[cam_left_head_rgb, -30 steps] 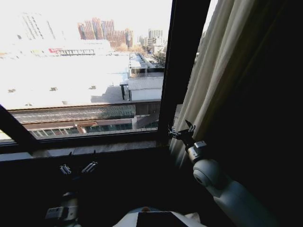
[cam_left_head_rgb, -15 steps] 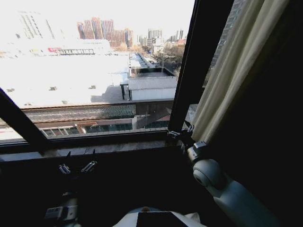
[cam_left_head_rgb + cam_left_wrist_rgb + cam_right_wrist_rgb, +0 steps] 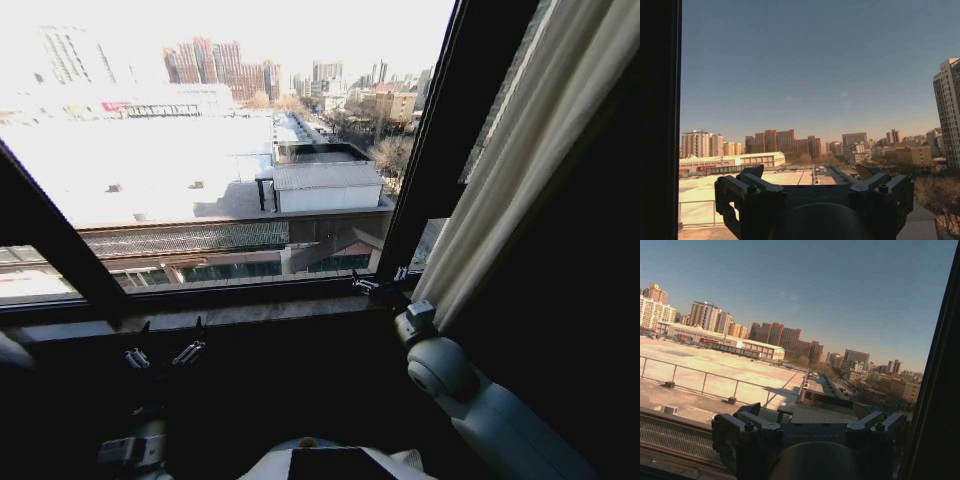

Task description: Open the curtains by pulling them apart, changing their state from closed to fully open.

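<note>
One curtain (image 3: 520, 160) in sight, bunched at the frame's upper right, pleats running steeply from top right down toward lower centre. Right hand (image 3: 385, 287) just left of its lower edge, at the sill, fingers spread and gripping nothing; near, contact hard to judge. Left hand (image 3: 160, 355) low at lower left, released, well apart from the fabric. Second panel not made out; curtain's top cut off.

Strong daylight pours in through the window (image 3: 220, 150), so the sky and far rooftops wash out to white glare in the head view. Everything indoors sits in deep shadow, nearly black. Both wrist views stay evenly exposed, with clear blue sky and sharp buildings.
</note>
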Available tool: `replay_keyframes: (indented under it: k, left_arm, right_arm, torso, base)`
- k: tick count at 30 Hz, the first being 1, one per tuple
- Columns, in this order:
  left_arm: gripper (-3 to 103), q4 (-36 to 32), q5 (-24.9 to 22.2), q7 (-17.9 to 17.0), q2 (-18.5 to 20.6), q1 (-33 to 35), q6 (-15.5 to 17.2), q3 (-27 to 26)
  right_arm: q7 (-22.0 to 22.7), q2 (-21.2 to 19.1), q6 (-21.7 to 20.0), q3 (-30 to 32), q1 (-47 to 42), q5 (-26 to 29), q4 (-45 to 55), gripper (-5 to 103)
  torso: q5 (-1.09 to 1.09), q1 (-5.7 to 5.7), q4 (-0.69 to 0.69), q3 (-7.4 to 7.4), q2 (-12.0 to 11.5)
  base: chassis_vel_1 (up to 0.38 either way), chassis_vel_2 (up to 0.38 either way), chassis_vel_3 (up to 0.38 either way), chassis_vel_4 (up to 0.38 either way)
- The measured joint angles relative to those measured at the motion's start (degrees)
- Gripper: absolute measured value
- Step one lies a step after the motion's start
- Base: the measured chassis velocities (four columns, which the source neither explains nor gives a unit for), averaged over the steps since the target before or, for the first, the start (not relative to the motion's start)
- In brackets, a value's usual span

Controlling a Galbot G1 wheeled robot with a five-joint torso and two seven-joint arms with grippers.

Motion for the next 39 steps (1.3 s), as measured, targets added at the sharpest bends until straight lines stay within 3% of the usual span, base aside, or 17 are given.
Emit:
replay_keyframes:
  k: [30,32,34,39]
  left_arm:
    - [100,1.5,-0.7,0.0,0.5,-0.2,-0.1,-0.1]
    - [100,1.7,-0.7,0.0,0.5,-0.2,-0.1,-0.1]
    - [100,1.8,-0.7,0.0,0.5,-0.3,-0.2,-0.1]
    - [100,1.9,-0.8,0.0,0.5,-0.5,-0.1,-0.1]
  right_arm:
    - [-0.3,1.2,0.2,-1.2,-0.1,-2.3,-2.0,100]
    - [-0.4,1.4,0.3,-1.2,-0.4,-2.7,-2.1,100]
    - [-0.5,1.6,0.4,-1.4,-0.5,-2.8,-2.2,100]
    - [-0.7,1.8,0.5,-1.6,-0.6,-2.9,-2.3,100]
  torso:
    - [0.01,0.0,-0.01,0.0,0.0]
    - [-0.07,0.0,0.02,-0.01,0.0]
    - [0.03,0.0,0.01,0.0,0.0]
    - [0.02,0.01,0.0,0.0,0.0]
  base:
    - [0.352,0.354,-0.352,-0.356]
    - [0.359,0.359,-0.365,-0.347]
    - [0.385,0.394,-0.383,-0.359]
    - [0.338,0.34,-0.358,-0.365]
